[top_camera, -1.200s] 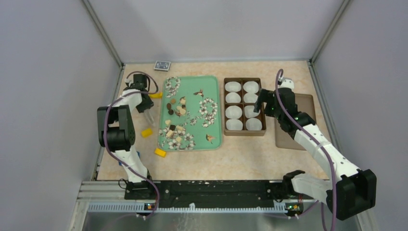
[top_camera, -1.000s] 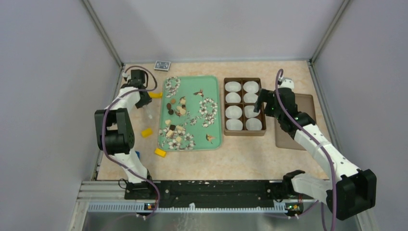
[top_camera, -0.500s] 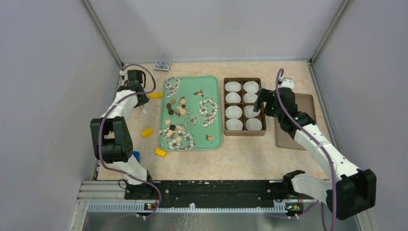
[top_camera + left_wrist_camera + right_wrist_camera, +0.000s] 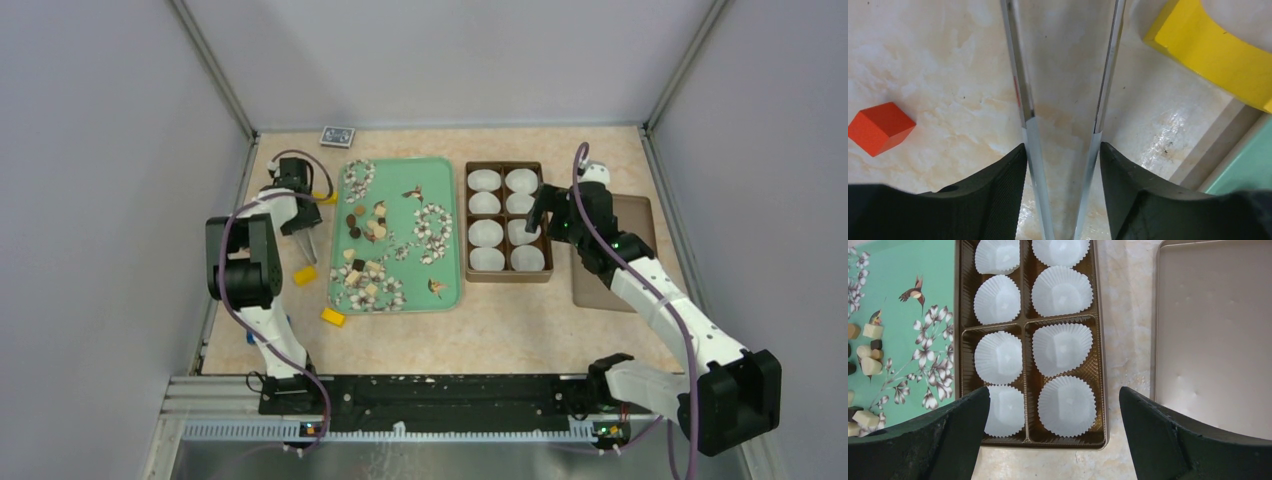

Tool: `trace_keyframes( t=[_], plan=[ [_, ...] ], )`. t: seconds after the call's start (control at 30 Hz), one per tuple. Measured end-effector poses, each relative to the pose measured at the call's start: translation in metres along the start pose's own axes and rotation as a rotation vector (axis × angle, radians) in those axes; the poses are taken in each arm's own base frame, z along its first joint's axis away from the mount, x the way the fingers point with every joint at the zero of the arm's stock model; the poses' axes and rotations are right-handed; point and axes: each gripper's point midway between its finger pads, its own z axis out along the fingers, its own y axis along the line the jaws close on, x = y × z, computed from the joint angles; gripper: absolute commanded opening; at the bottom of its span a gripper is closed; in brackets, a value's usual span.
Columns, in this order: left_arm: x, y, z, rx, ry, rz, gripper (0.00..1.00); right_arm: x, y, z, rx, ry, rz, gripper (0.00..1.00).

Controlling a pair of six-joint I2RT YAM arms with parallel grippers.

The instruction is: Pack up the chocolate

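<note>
While the chocolate [image 4: 366, 226] lies on the left side of the green tray [image 4: 448, 185] from overhead, the left wrist shows the left gripper [image 4: 1062, 150] opening around tweezers [image 4: 1024, 100] near a yellow block [image 4: 1213, 50]. Right wrist: the right gripper [image 4: 1053, 390] gapes wide over the cup-lined box [image 4: 1024, 325].

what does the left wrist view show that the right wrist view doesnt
Only left wrist: silver metal tweezers, a red block and a yellow block. Only right wrist: the brown box of eight white paper cups, a flat tan lid and small brown and cream chocolates. Both: part of the green tray and the beige marbled tabletop.
</note>
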Motion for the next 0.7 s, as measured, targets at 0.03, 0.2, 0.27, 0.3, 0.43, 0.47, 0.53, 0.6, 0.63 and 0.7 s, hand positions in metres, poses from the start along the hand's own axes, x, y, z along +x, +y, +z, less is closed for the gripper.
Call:
trace_keyframes(
  t=[0.03, 0.2, 0.27, 0.3, 0.43, 0.47, 0.53, 0.6, 0.63, 0.7],
  plan=[
    [0.000, 0.000, 0.001, 0.001, 0.002, 0.004, 0.77, 0.000, 0.000, 0.000, -0.002, 0.000, 0.000, 0.98],
    [-0.004, -0.004, 0.002, 0.032, -0.008, -0.008, 0.96, 0.001, 0.003, 0.000, -0.018, 0.006, 0.000, 0.98],
    [-0.004, -0.005, 0.002, 0.039, -0.004, -0.018, 0.98, 0.001, 0.004, -0.001, -0.024, 0.009, 0.000, 0.98],
    [-0.004, -0.006, 0.001, 0.045, -0.005, -0.025, 0.99, 0.002, 0.005, -0.001, -0.027, 0.011, 0.000, 0.98],
    [-0.003, -0.010, -0.001, 0.065, 0.005, -0.065, 0.99, 0.002, 0.006, -0.001, -0.034, 0.013, -0.001, 0.98],
    [-0.002, -0.011, -0.002, 0.069, 0.012, -0.074, 0.99, 0.002, 0.006, -0.001, -0.036, 0.014, -0.003, 0.98],
    [0.003, -0.011, -0.003, 0.070, 0.032, -0.089, 0.99, 0.003, 0.007, -0.001, -0.040, 0.016, -0.004, 0.98],
    [0.008, -0.010, -0.004, 0.062, 0.051, -0.104, 0.99, 0.003, 0.008, -0.001, -0.044, 0.017, -0.005, 0.98],
    [0.008, -0.009, -0.004, 0.058, 0.055, -0.108, 0.99, 0.003, 0.008, -0.001, -0.046, 0.018, -0.008, 0.98],
    [0.009, -0.008, -0.004, 0.046, 0.056, -0.120, 0.99, 0.003, 0.008, -0.001, -0.048, 0.019, -0.010, 0.98]
  ],
)
